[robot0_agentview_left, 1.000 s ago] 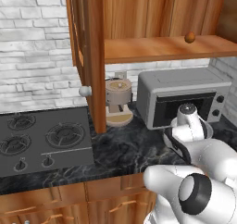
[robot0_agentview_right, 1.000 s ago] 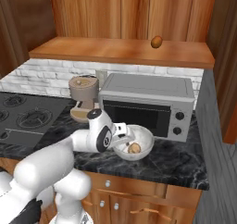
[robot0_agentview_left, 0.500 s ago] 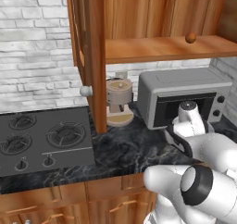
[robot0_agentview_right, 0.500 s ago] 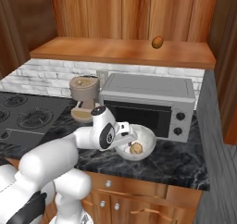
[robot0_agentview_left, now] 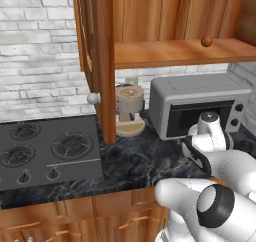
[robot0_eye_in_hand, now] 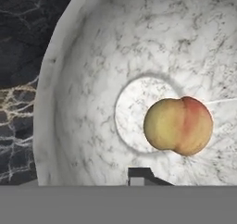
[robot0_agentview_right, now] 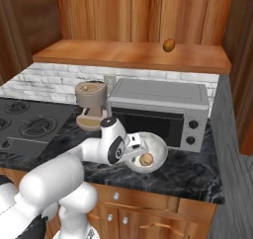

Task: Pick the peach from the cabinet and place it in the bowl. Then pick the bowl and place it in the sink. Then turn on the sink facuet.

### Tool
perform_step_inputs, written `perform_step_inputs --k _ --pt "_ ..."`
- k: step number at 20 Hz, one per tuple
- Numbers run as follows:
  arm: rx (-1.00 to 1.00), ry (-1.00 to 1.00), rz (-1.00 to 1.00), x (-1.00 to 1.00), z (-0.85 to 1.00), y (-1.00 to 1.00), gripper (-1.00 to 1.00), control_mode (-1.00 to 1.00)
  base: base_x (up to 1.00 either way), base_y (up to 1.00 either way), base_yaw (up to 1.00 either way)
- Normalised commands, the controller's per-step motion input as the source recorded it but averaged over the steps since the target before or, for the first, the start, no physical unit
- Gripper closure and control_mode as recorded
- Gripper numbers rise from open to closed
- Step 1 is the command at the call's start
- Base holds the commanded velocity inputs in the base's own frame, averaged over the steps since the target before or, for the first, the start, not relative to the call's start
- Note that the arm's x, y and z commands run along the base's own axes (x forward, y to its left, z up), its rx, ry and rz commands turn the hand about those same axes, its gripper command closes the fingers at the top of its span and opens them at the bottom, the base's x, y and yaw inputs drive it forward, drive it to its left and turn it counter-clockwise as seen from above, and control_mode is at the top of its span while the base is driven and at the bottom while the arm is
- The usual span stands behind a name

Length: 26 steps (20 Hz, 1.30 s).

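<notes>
At frame centre, the round orange-tan peach (robot0_eye_in_hand: 178,125) lies inside the marbled whitish bowl (robot0_eye_in_hand: 83,79) on veined black desk (robot0_eye_in_hand: 16,56); the pincer's (robot0_eye_in_hand: 141,176) state is unclear.

The robot arm (robot0_agentview_right: 64,174) is glossy white, built from thick rounded segments that swell like smooth tubes. Dark grey to black rings mark the seams between segments. In the left base view, a round light grey cap with a black rim sits on the big joint at about 5 o'clock. The wrist section (robot0_agentview_left: 210,136) is a smaller white cylinder topped by a small grey disc, with a black band curving along its side. In the right base view, the wrist (robot0_agentview_right: 114,143) shows a black oval panel edged in white. One dark, square finger tip (robot0_eye_in_hand: 140,176) rises at 6 o'clock in the hand view.
</notes>
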Motion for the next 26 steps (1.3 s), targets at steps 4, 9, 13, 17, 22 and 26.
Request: perform_step_inputs --k 4,9,13,17,22,26 --pt "0.00 0.01 0.05 -0.15 -0.09 -0.11 1.00 -1.00 0.00 0.00 0.00" --pt "0.00 0.02 0.04 -0.25 0.28 -0.02 1.00 -1.00 0.00 0.00 0.00" --pt "0.00 0.05 0.02 -0.43 0.69 0.00 1.00 -1.00 0.00 0.00 0.00" --pt "0.00 0.03 0.02 -0.75 0.98 0.00 1.00 -1.00 0.00 0.00 0.00" --pt "0.00 0.01 0.14 -0.91 0.99 0.20 1.00 -1.00 0.00 0.00 0.00" --pt "0.00 0.04 0.24 -0.66 0.98 0.59 1.00 -1.00 0.00 0.00 0.00"
